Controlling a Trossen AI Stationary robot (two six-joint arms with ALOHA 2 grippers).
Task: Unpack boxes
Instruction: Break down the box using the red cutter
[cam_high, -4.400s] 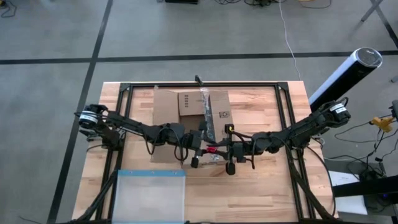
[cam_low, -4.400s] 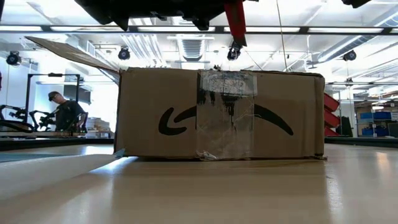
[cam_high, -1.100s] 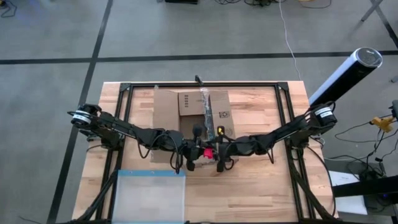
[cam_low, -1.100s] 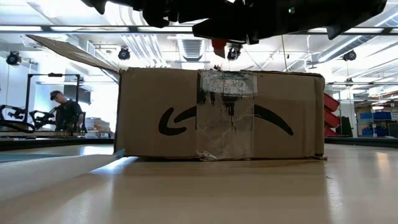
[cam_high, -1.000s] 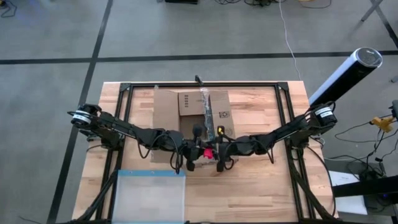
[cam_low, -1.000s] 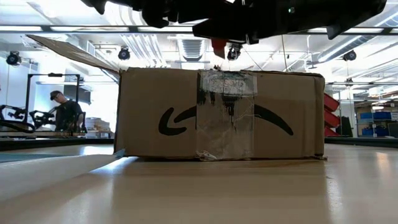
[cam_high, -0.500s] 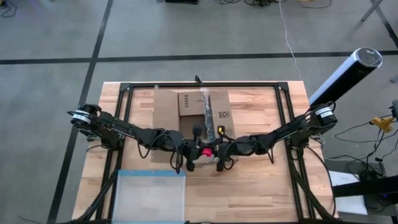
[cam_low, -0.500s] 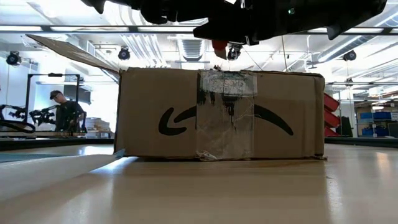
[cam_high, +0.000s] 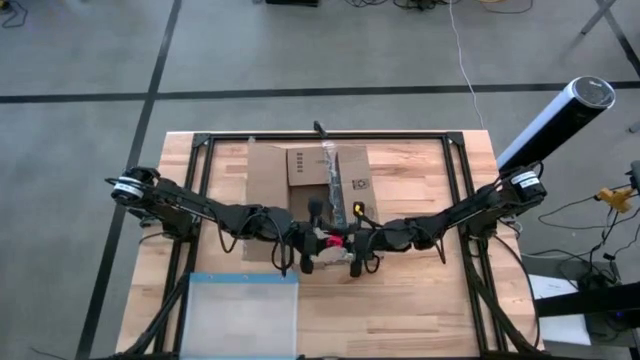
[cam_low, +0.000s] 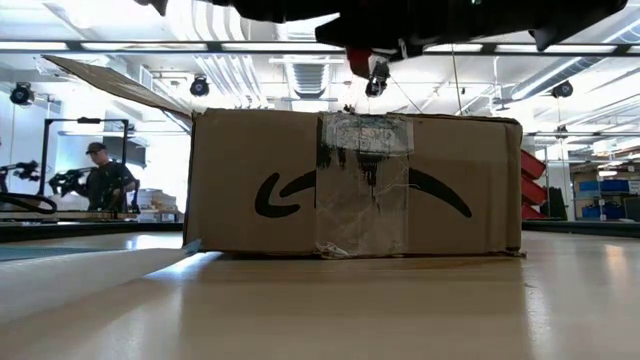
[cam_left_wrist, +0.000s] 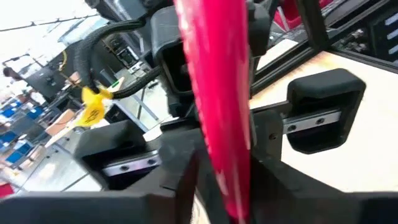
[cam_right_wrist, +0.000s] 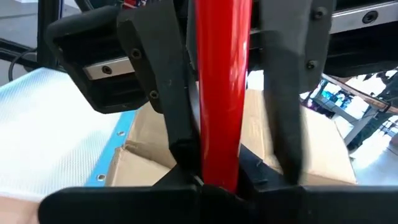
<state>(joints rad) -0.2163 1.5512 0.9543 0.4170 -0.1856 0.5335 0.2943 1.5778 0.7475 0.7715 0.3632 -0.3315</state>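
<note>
Looking straight down over the whole tabletop (cam_high: 420, 310), level across it at the box (cam_low: 355, 185), both sharing that box.

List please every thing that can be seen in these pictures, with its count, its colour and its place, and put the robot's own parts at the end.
box: one, brown cardboard, far middle of table, one flap raised.
red tool: one, red, between both grippers, above the box's near edge.
plastic pouch: one, clear with blue edge, near left of table.
table: one, light wood, black frame.
person: one, in the room behind, left in the low view.
left gripper: one, dark, at the tool.
right gripper: one, dark, at the tool.
</note>
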